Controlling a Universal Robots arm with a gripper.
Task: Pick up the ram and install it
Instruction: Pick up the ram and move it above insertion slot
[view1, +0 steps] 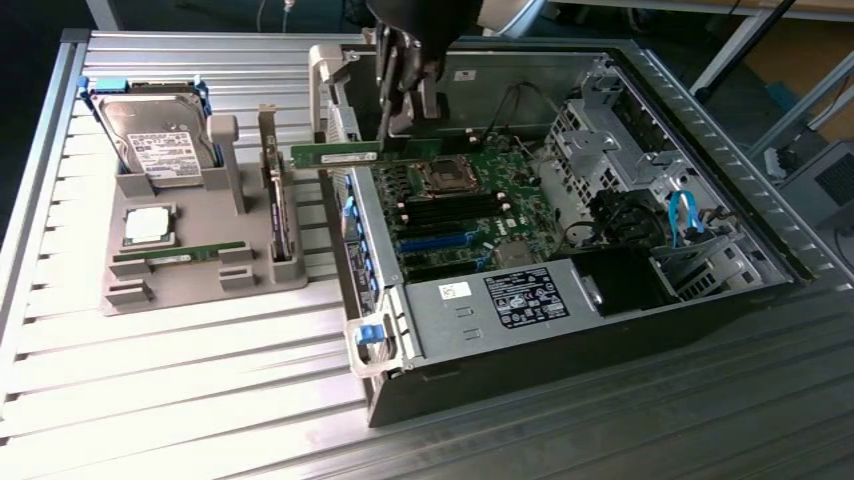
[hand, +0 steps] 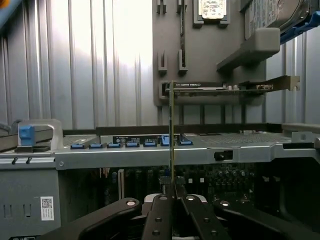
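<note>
The ram (view1: 344, 155) is a long green stick with a white label. It hangs level above the open computer case's wall on the exterior view's left, one end reaching over the motherboard (view1: 461, 215). My gripper (view1: 407, 138) comes down from above and is shut on the stick near its middle. In the wrist view the ram (hand: 172, 130) shows edge-on as a thin line rising from between my gripper's (hand: 173, 192) black fingers (hand: 159, 210). The black memory slots (view1: 438, 212) lie lower down on the board, beside the processor socket (view1: 447, 178).
A grey holder tray (view1: 200, 285) on the exterior view's left carries a hard drive (view1: 160, 135), a square silver processor (view1: 147, 225), a second green stick (view1: 174, 255) and an upright card (view1: 278, 215). The case walls (view1: 387, 330), power supply (view1: 514, 295) and drive cage (view1: 601, 140) ring the motherboard.
</note>
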